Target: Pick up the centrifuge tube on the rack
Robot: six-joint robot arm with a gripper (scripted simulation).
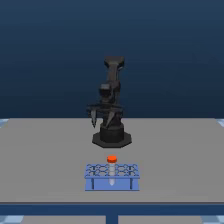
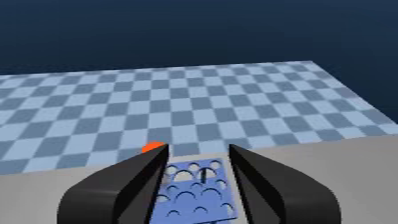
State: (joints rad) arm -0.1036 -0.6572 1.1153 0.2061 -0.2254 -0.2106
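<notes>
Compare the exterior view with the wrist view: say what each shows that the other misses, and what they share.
Only the exterior view shows the whole arm on its dark base, the rack's front face with two dark vertical bars, and the gripper raised well behind the rack, apart from it.

Only the wrist view shows the checkered floor beyond the table edge and the two dark fingers, spread apart, framing the rack's holes.

Both show the blue rack, the centrifuge tube's orange-red cap and the grey table.

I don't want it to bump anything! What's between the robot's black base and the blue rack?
Nothing: in the exterior view, only bare grey table separates the black base from the blue rack.
</notes>
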